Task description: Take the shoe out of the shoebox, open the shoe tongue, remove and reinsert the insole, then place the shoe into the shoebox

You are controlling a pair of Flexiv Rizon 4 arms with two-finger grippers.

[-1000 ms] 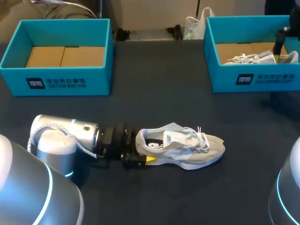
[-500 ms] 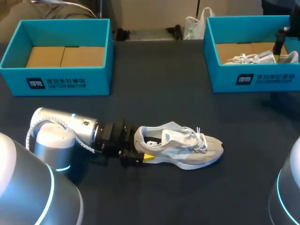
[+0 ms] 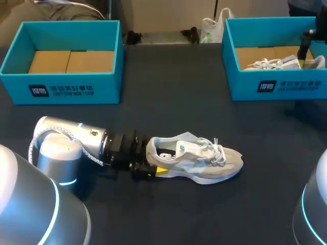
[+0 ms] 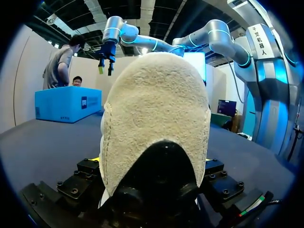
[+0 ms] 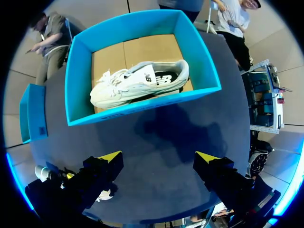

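On the table (image 3: pixel 173 87), two shoeboxes (image 3: pixel 61 89) (image 3: pixel 278 87), one loose shoe (image 3: pixel 214 166), one boxed shoe (image 5: pixel 137 85).

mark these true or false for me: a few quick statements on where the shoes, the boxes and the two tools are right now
1. The grey and white laced sneaker lies on the dark table, outside both boxes. True.
2. The left turquoise cardboard box holds a shoe. False: only its brown cardboard floor shows.
3. The right tool hangs above the right turquoise box with its fingers apart. True.
4. The left tool grips the sneaker's toe. False: it is at the heel.
5. The right turquoise box is empty. False: a second pale sneaker lies inside.
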